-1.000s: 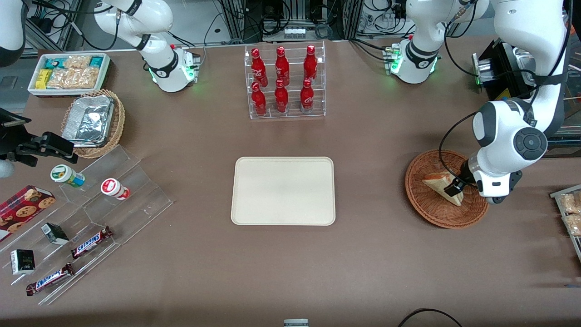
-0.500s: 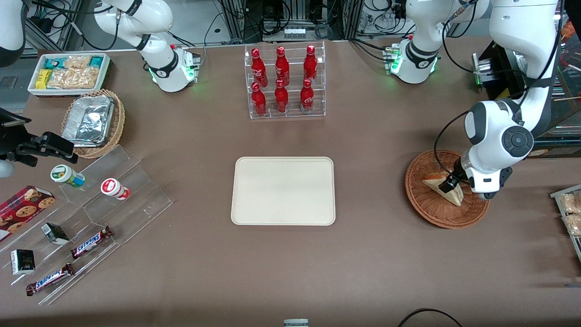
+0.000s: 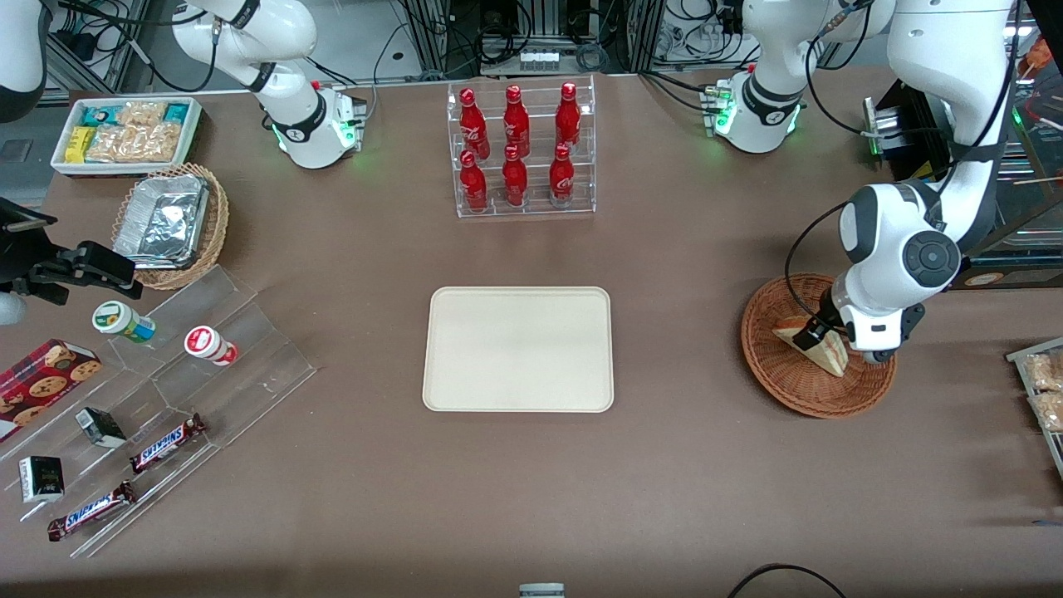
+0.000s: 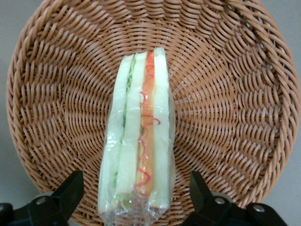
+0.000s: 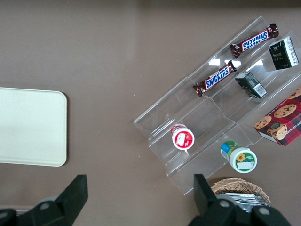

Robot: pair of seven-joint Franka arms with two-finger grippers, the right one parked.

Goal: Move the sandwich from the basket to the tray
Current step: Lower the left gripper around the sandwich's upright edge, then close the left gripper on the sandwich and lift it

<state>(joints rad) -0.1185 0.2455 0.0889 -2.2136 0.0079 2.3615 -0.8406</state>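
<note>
Gripper (image 4: pixel 134 197) has drifted lower over the sandwich (image 4: pixel 138 136) in the basket (image 4: pixel 235 94) — fingers spread astride it, untouched — so grasp precedes the tray (image 3: pixel 518 349).

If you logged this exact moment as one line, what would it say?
phase: reaching to grasp | gripper: open, fingers either side of sandwich | sandwich: lying in basket | tray: nothing on it

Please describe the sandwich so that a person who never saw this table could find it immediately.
Look toward the working arm's end of the table for the round reddish-brown wicker basket. The sandwich lies in it, under the open hand. It is the only thing there: a plastic-wrapped wedge of white bread with orange and green filling.
</note>
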